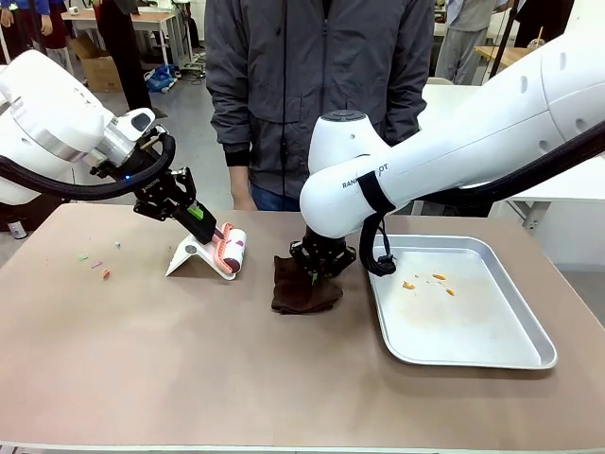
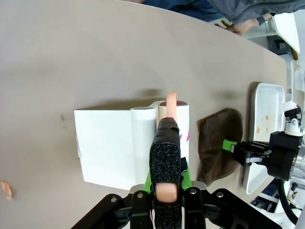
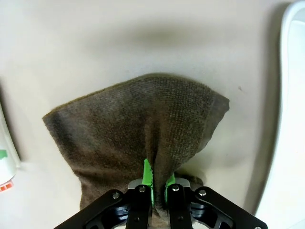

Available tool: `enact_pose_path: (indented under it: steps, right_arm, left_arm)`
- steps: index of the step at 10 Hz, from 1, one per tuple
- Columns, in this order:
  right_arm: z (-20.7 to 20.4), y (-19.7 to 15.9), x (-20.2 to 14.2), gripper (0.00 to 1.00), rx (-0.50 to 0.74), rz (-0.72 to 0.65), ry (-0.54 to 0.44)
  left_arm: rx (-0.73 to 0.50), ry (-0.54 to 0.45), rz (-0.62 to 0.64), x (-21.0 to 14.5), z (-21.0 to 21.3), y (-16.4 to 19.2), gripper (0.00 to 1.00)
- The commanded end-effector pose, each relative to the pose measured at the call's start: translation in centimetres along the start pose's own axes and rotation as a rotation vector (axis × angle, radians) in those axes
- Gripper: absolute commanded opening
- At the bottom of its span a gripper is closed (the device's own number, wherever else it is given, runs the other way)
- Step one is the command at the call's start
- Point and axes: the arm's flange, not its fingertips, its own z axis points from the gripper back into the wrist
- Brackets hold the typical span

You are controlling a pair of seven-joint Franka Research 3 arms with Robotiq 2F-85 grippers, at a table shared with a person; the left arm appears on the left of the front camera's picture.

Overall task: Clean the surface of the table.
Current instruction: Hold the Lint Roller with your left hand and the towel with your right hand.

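Left tool (image 1: 200,218), front view: jaws pressed on the black handle of a lint roller (image 1: 233,250), whose drum rests on a white stand (image 1: 185,258) left of centre on the tabletop (image 1: 189,369). Right tool (image 1: 315,272) points straight down at mid-tabletop, pinching the top of a brown cloth (image 1: 302,291) that lies bunched beneath it. A metal tray (image 1: 473,345) sits just right of the cloth and holds a few orange crumbs (image 1: 425,282). Small coloured scraps (image 1: 99,268) lie near the left edge. A person (image 1: 317,85) stands at the far side.

Left wrist view: the left tool (image 2: 166,181) grips the roller handle between its green pads. The lint roller (image 2: 177,129) lies against the white stand (image 2: 102,145). The brown cloth (image 2: 217,143) is beside it, with the right tool (image 2: 238,149) at its edge and the tray (image 2: 264,102) beyond. One scrap (image 2: 5,189) lies on the tabletop (image 2: 95,57).

Right wrist view: the right tool (image 3: 157,183) is closed on a raised fold of the brown cloth (image 3: 128,133), which fans out over the tabletop (image 3: 95,47). The tray rim (image 3: 290,119) runs along the right edge.
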Motion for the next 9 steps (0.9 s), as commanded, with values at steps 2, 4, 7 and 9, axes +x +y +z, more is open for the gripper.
enact_pose_path:
  steps: [2, 4, 7, 9]
  right_arm:
    - [-0.7, -2.1, 0.0, 0.0, 0.054, -0.007, 0.01]
    - [0.8, -4.8, 0.0, 0.0, 0.209, -0.042, 0.016]
    - [2.3, -8.8, -0.8, 0.0, 0.555, -0.056, 0.071]
    - [2.4, -10.1, -1.3, 0.0, 0.798, 0.024, 0.095]
  left_arm:
    - [-0.057, -0.062, -0.018, -0.6, 1.0, 0.2, 0.0]
    - [-0.133, -0.093, -0.037, -1.3, 1.9, 0.0, 0.0]
    - [-0.206, -0.123, -0.056, -2.1, 3.4, 0.0, 0.0]
    - [-0.327, -0.141, -0.059, -2.8, 4.5, 0.2, 0.0]
